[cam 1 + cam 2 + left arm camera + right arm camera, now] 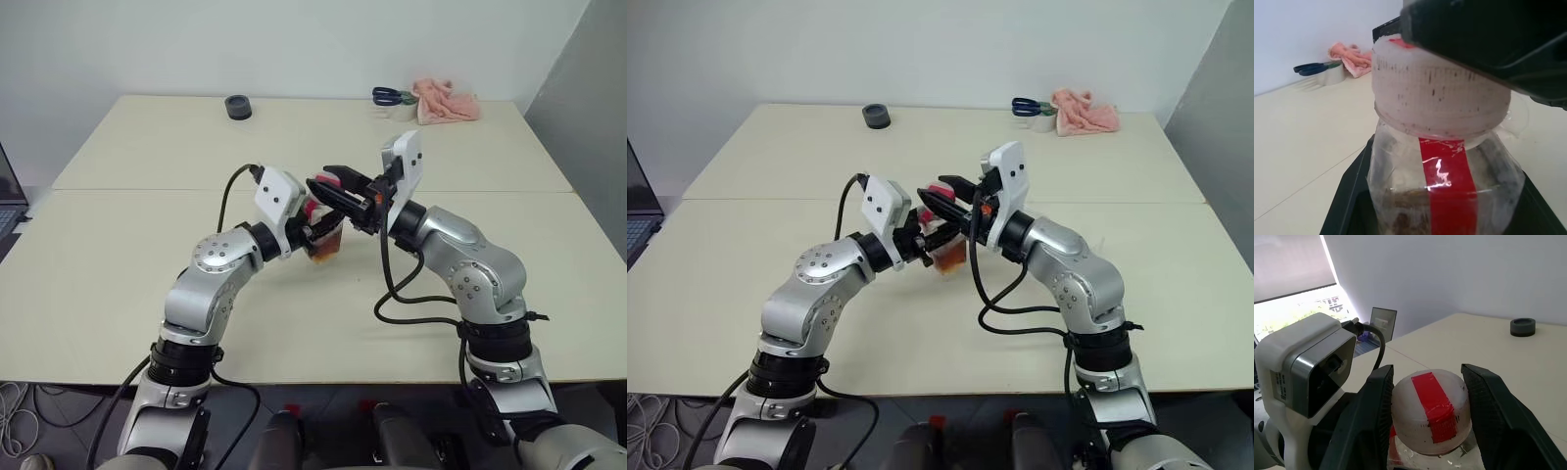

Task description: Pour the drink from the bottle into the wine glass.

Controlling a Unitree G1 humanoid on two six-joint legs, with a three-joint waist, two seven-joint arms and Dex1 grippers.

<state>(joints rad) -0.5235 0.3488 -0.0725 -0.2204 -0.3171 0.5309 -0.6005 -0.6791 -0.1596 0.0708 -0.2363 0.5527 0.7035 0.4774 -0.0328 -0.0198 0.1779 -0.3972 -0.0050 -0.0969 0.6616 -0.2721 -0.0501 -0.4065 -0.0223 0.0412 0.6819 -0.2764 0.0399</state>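
Over the middle of the table [118, 264] my left gripper [315, 233] is shut on the body of the bottle [326, 245], a clear plastic one with a red label strip [1449, 196]. Amber drink [325, 253] shows in its lower part. The white cap [1430, 413] with red tape is on the neck. My right gripper [319, 182] comes in from the right and is shut on that cap, one black finger [1374, 411] pressed to each side. The bottle stands roughly upright in the air. The wine glass is only partly in view.
At the table's far edge lie a black round ring [238, 107], blue-handled scissors [392, 95] and a crumpled pink cloth [446, 101]. A laptop [8, 201] sits off the table's left side. A seam [147, 189] runs across the tabletop.
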